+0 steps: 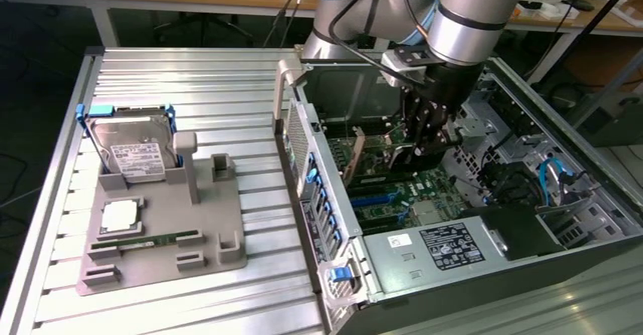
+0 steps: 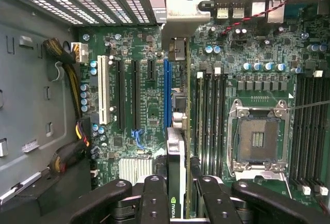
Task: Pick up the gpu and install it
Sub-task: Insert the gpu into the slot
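Note:
My gripper (image 1: 426, 141) reaches down into the open computer case (image 1: 562, 135), above the motherboard (image 1: 402, 196). It is shut on the gpu (image 2: 176, 146), which the wrist view shows edge-on as a thin dark card running between the two fingers (image 2: 153, 198). The card's pale metal bracket (image 2: 180, 8) sits at the case's rear slot openings. The card stands upright along the blue expansion slot (image 2: 166, 92); whether it is seated in it I cannot tell. In the exterior view the gpu (image 1: 357, 158) stands on edge to the left of the gripper.
On the slatted table at the exterior view's left, a grey holder (image 1: 161, 229) carries a silver hard drive (image 1: 131, 150), a processor chip (image 1: 119, 214) and a green memory stick (image 1: 146, 239). Inside the case are the power supply (image 1: 442, 245), the processor socket (image 2: 256, 139), memory slots (image 2: 211, 115) and cable bundles (image 2: 67, 154).

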Controlling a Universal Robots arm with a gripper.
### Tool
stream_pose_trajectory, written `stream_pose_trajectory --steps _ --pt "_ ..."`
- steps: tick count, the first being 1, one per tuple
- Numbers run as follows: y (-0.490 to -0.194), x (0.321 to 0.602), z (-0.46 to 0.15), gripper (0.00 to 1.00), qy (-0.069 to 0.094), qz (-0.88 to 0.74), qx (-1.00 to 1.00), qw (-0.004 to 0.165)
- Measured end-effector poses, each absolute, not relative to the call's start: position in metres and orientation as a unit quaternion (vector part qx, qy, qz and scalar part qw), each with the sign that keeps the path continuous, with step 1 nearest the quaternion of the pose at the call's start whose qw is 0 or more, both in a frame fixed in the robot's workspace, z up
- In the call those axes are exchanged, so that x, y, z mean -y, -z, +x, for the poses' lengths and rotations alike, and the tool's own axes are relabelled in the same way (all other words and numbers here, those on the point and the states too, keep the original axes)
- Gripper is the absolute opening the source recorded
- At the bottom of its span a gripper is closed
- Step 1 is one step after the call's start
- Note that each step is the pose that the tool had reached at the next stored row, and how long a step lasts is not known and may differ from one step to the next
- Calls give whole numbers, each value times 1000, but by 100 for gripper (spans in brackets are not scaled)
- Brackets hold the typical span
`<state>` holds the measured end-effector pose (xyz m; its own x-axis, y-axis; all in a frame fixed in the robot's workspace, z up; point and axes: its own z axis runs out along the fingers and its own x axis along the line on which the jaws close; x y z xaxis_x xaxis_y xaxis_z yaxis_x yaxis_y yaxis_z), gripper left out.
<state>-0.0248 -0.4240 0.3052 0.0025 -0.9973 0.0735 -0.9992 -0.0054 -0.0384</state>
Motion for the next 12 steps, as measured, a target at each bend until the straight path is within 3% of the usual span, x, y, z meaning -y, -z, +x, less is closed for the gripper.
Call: stream_pose_trajectory --steps 12 --pt "-285 427 -30 27 -40 708 705 12"
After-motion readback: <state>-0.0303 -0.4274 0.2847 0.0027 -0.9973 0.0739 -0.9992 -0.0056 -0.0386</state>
